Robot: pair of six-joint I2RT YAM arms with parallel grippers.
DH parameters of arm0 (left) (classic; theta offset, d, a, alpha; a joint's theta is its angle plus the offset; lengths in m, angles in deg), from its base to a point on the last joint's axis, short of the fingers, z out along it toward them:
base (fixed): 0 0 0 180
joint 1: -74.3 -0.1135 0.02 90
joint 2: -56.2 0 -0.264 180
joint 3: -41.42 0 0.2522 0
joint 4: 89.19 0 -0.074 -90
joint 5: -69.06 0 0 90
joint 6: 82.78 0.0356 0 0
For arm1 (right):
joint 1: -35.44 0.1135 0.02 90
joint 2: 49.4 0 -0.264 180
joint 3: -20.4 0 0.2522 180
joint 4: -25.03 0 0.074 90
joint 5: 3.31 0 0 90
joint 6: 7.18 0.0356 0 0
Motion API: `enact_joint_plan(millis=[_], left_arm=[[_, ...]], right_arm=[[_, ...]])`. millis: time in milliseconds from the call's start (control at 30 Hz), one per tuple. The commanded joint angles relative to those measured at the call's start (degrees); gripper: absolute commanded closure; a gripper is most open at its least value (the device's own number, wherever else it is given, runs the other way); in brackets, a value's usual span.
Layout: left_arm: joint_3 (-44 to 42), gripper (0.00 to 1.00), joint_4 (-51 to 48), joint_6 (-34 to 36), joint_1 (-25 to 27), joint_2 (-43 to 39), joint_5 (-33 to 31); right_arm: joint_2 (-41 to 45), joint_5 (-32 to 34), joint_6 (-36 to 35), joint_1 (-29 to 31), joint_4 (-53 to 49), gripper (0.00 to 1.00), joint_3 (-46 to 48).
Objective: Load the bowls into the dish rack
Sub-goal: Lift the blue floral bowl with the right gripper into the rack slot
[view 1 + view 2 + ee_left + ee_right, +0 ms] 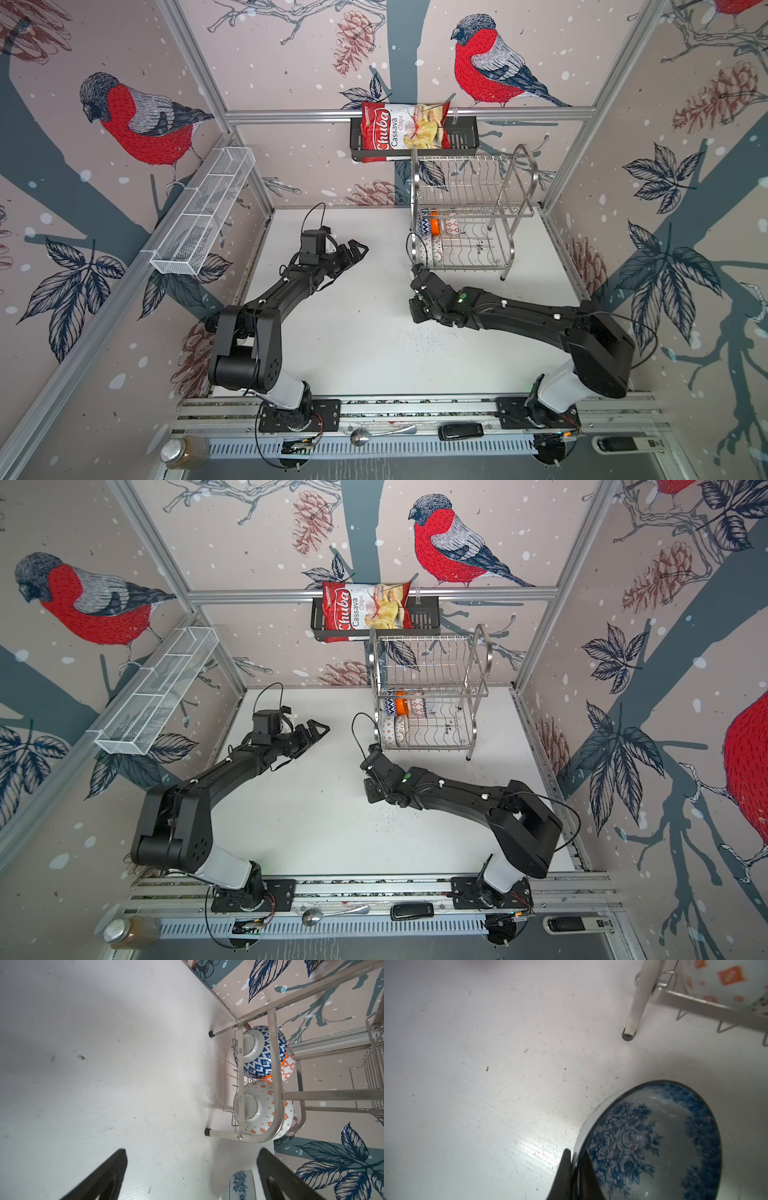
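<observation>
In both top views the right gripper [417, 269] is near the tabletop's [374, 340] middle, just short of the dish rack.

Left wrist view: the left gripper's [191, 1167] jaws are released and empty.

Right wrist view: the jaws are clenched on the blue-floral bowl's [654, 1142] rim. The bowl is grasped; next it likely needs lifting, tilting and slotting in.

Both top views bright, evenly lit from above, soft shadows on the table [374, 353], wide-angle bend at the edges. Right wrist view: glare streak on the table just beside the right gripper [576, 1152]; blue-floral bowl [654, 1142] at its tips soft-focus, dish rack [636, 1001] beyond washed out.
</observation>
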Motion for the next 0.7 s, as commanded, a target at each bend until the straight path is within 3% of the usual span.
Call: enact_joint_plan(millis=[0, 200, 333, 500, 667], left_arm=[[0.6, 0.03, 0.6, 1.0, 0.1, -0.2, 1.5], [-0.3, 0.02, 4.7, -0.7, 1.1, -0.1, 6.1], [-1.2, 0.02, 7.8, -2.4, 2.9, -0.2, 9.7], [-2.1, 0.03, 10.4, -2.8, 6.3, -1.3, 11.5], [-3.5, 0.02, 14.9, -5.8, 7.5, -1.0, 13.4]], right_arm=[[6.2, -7.8, 0.0, -3.6, 7.9, 0.99, 3.1], [17.4, -15.3, -1.4, -12.7, 10.0, 0.99, 5.3], [22.1, -24.1, -1.4, -23.0, 13.8, 1.0, 8.1], [24.3, -32.5, 0.2, -33.0, 21.5, 1.0, 11.6], [23.3, -36.8, 0.3, -37.7, 26.2, 1.0, 12.0]])
